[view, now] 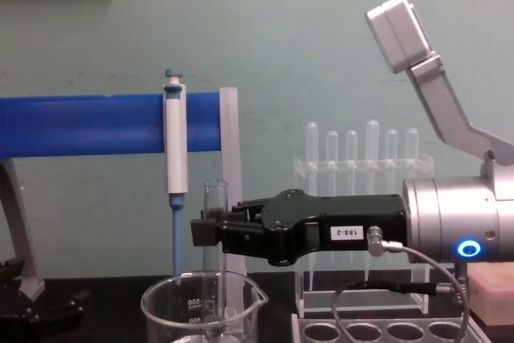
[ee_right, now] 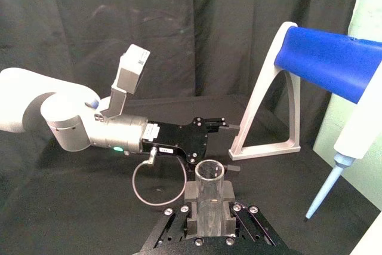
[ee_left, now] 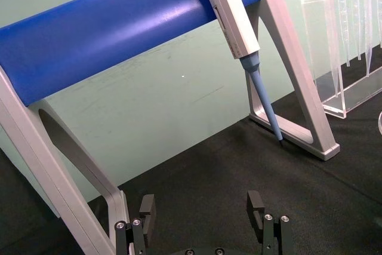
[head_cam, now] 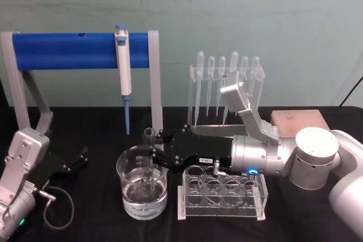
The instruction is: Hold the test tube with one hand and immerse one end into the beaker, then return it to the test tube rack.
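Right gripper [head_cam: 153, 160] reaches in from the right across the black tabletop [head_cam: 91, 219], arm lying about level, blue ring lit on the silver wrist. Its jaws are clamped on the test tube [head_cam: 149, 138], gripping it partway down the glass. The tube stands upright, open rim on top

Chest view shows the same: right gripper [view: 210, 232] pinches the test tube [view: 214, 198], and the tube drops past the rim of the beaker [view: 173, 304]

Lower end of the tube is inside the beaker [head_cam: 127, 196], toward its back. The beaker looks to hold clear liquid low down; can't tell if the tube tip is in it

Right wrist view looks down onto the tube's open mouth [ee_right: 210, 172], with dark finger pads [ee_right: 192, 214] snug on both sides

Test tube rack [head_cam: 260, 199], clear plastic with round holes, sits just right of the beaker, under the right arm, and its visible holes are empty

Left gripper [head_cam: 79, 160] sits low at the table's left edge, well apart from the beaker. Left wrist view shows its fingers [ee_left: 147, 206] spread wide, gripping nothing

Behind: a blue-barred stand [head_cam: 74, 50] with a blue-and-white pipettor [head_cam: 123, 63] hanging on it, a clear rack of bulb pipettes [head_cam: 227, 80], and a pink plastic box at far right
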You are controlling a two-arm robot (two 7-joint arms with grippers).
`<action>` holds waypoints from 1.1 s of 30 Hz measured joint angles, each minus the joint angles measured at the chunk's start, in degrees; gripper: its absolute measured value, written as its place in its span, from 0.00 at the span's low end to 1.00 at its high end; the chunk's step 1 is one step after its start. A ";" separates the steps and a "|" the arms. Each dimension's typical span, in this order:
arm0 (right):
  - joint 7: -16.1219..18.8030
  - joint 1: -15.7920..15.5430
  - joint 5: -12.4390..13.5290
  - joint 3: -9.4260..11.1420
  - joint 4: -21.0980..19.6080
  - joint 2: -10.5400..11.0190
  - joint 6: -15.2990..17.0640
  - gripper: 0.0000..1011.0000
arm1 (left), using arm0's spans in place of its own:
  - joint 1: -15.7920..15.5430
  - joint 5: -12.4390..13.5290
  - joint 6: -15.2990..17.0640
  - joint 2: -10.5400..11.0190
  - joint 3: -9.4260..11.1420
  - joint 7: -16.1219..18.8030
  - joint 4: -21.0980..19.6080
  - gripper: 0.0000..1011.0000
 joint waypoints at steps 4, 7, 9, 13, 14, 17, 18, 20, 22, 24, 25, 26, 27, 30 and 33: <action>0.04 0.44 -0.69 -0.12 1.00 -0.51 -0.25 0.23 | 0.00 0.00 0.00 0.00 0.00 0.00 0.00 0.99; 0.04 0.67 -1.23 -0.16 1.69 -0.79 -0.69 0.23 | 0.00 0.01 0.00 0.00 0.00 0.00 0.00 0.99; 0.04 0.75 -1.58 -0.16 2.08 -0.98 -1.05 0.23 | 0.00 0.01 0.00 0.00 0.00 0.00 0.00 0.99; 0.04 0.76 -2.00 -0.08 2.43 -1.16 -1.59 0.23 | 0.00 0.00 0.00 0.00 0.00 0.00 0.00 0.99; 0.04 0.75 -2.06 -0.06 2.47 -1.18 -1.68 0.23 | 0.00 0.00 0.00 0.00 0.00 0.00 0.00 0.99; 0.04 0.65 -2.27 0.10 2.71 -1.28 -2.02 0.23 | 0.00 0.00 0.00 0.00 0.00 0.00 0.00 0.99; 0.05 0.62 -2.32 0.16 2.79 -1.33 -2.09 0.23 | 0.00 0.00 0.00 0.00 0.00 0.00 0.00 0.99; 0.10 0.56 -2.43 0.27 3.05 -1.50 -2.34 0.23 | 0.00 0.01 0.00 0.00 0.00 0.00 0.00 0.99; 0.26 0.56 -2.48 0.36 3.25 -1.64 -2.46 0.23 | 0.00 0.01 0.00 0.00 0.00 0.00 0.00 0.99; 0.35 0.55 -2.53 0.40 3.35 -1.71 -2.52 0.23 | 0.00 0.00 0.00 0.00 0.00 0.00 0.00 0.99; 0.38 0.55 -2.55 0.43 3.40 -1.75 -2.56 0.23 | 0.00 0.00 0.00 0.00 0.00 0.00 0.00 0.99; 0.48 0.52 -2.55 0.48 3.51 -1.81 -2.67 0.23 | 0.00 0.00 0.00 0.00 0.00 0.00 0.00 0.99; 0.53 0.50 -2.56 0.49 3.54 -1.84 -2.73 0.23 | 0.00 0.00 0.00 0.00 0.00 0.00 0.00 0.99; 0.64 0.47 -2.58 0.52 3.56 -1.88 -2.82 0.23 | 0.00 0.00 0.00 0.00 0.00 0.00 0.00 0.99; 0.64 0.45 -2.58 0.53 3.55 -1.85 -2.82 0.23 | 0.00 0.00 0.00 0.00 0.00 0.00 0.00 0.99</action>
